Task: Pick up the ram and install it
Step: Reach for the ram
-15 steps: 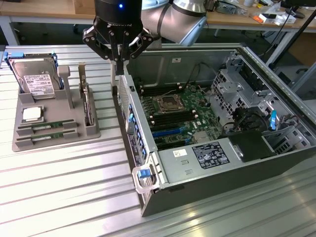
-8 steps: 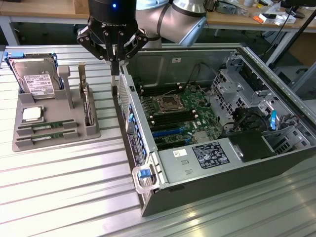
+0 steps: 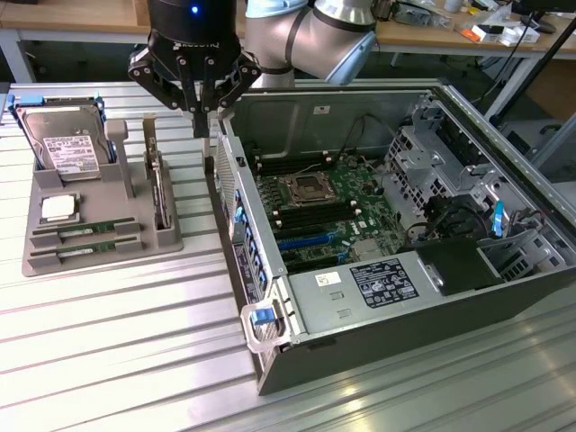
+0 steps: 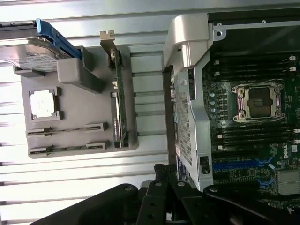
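A workshop scene with a grey holder tray (image 3: 135, 216) on a ribbed metal table (image 3: 117, 342). The ram (image 3: 85, 229), a thin green stick with a white label, stands on edge in a slot at the tray's front. A second matching stick (image 3: 83, 247) sits in the slot just beside it, nearer the tray's front edge. At the tray's back stands a silver hard drive (image 3: 65, 148), and between it and the ram lies a square processor chip (image 3: 58, 208). An upright green card (image 3: 159, 184) stands along the tray's far side, toward the exterior view's right.

The black gripper (image 3: 205, 126) hangs above the gap just past that side of the tray, fingers clenched together on nothing and well apart from the ram.

The ram looks light and stiff but fragile. The safest hold is probably a pinch across its thin body along the exposed top edge, near the middle, away from the bottom contacts. Its smooth faces could slip under a weak grip.

Beyond the tray, on the same side as the gripper, lies an open computer case (image 3: 387, 337) with black memory slots (image 3: 306, 216) on its board. The ribbed table gives a level base. Wooden workbenches (image 3: 81, 13) cross the room behind the tray.
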{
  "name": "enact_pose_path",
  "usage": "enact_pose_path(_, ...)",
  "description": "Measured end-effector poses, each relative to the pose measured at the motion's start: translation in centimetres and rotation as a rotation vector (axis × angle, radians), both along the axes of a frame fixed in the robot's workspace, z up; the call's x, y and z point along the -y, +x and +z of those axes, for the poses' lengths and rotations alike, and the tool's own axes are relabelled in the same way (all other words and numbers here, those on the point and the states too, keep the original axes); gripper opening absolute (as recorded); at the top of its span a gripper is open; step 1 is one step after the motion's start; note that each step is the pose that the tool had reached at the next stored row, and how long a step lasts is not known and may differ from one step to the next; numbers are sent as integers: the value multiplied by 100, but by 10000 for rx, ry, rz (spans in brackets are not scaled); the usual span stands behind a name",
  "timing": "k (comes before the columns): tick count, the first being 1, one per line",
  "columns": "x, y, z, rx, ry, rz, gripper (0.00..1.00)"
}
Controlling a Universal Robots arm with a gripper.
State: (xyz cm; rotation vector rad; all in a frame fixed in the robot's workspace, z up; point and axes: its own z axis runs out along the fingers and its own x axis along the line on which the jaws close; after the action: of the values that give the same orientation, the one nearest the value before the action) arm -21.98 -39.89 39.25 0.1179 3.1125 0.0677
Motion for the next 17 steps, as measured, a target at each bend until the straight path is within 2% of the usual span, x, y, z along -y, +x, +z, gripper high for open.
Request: enact_pose_path(17, 0, -152, -1, 0, 0, -1, 11)
